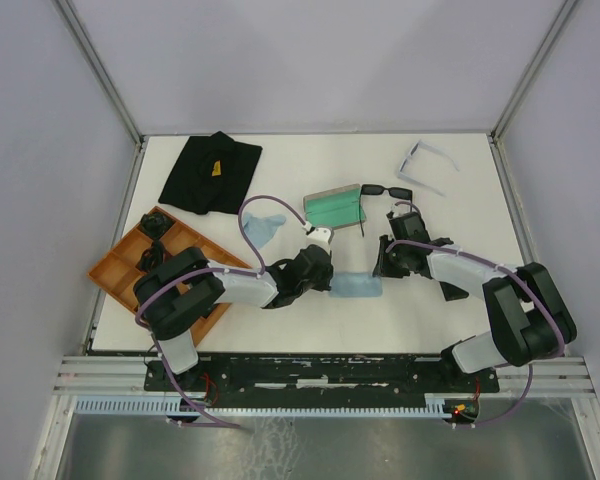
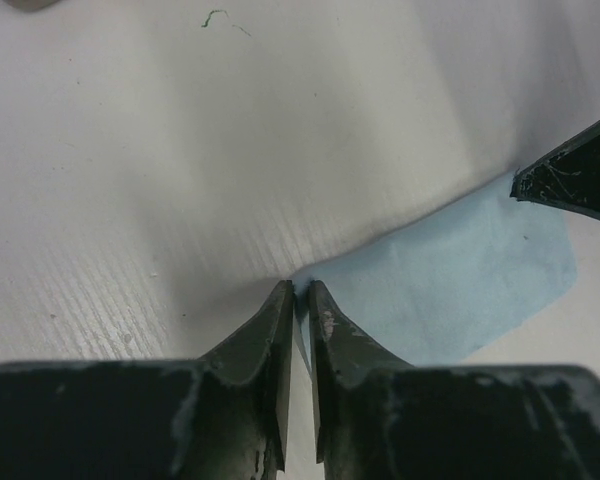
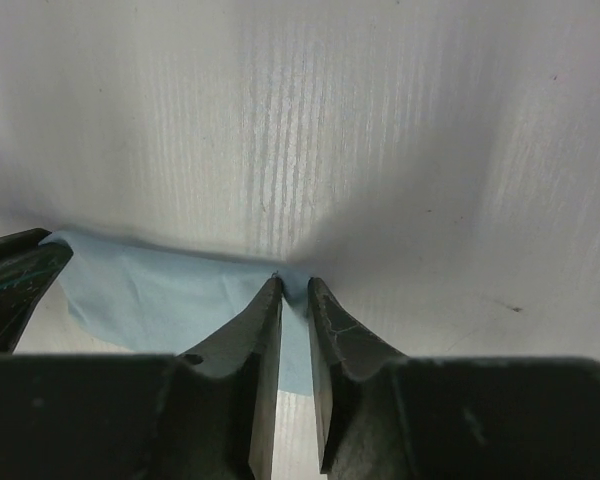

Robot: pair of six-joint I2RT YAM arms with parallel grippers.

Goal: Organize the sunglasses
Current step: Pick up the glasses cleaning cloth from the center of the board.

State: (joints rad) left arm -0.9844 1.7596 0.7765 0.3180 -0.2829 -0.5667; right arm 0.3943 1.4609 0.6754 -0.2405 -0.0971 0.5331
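Blue cloth (image 1: 358, 287) is the job right now. It is stretched between both claws, just in from the counter's (image 1: 320, 160) near edge, about centre.

Left claw (image 2: 300, 290) is closed to a sliver on one corner. Right claw (image 3: 293, 285) pinches the opposite corner the same way, with cloth showing in the gap. Can't tell if the sheet is fully off the counter; the wrist views suggest a slight lift.

My take:
- Move both claws as a pair, same height, light tension only.
- Both bites are shallow, right at the tips, so a jerk will likely pull a corner out.

Open case (image 1: 337, 208) sits mid-counter, with the black sunglasses (image 1: 385, 190) just beside its right end. Come at the case from the near side and don't sweep them. Pale-framed sunglasses (image 1: 427, 160) lie near the far right corner, well clear.
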